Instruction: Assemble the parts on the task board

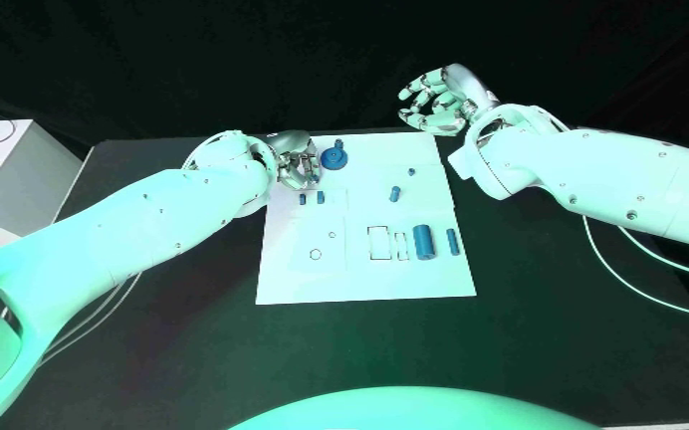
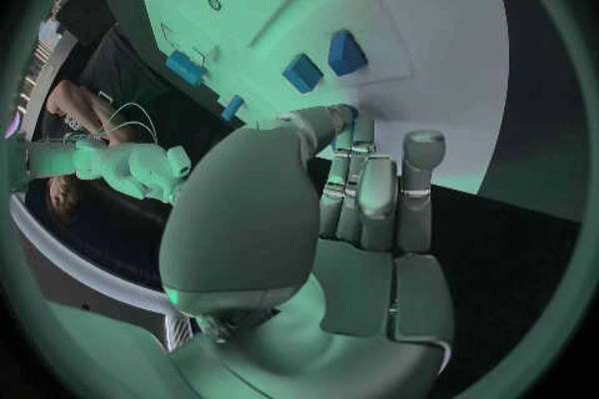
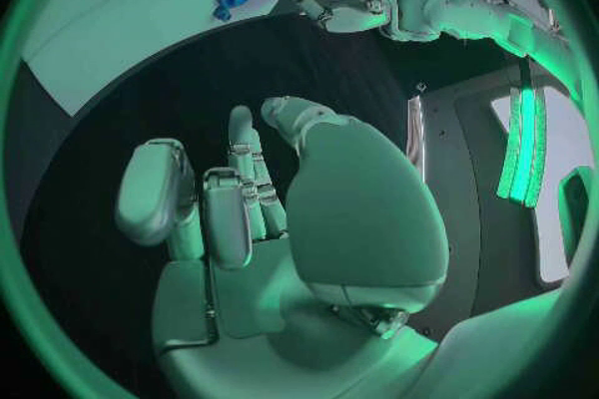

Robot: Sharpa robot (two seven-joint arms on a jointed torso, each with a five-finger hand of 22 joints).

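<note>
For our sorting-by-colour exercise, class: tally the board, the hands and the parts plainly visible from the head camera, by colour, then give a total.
White task board: 1
Silver hands, left hand and right hand: 2
Blue parts plainly seen on the board: 7
Total: 10

No writing, label, brand, number or sign can be read anywhere; the task board (image 1: 295,286) bears only thin outlined shapes, without any letters.
</note>
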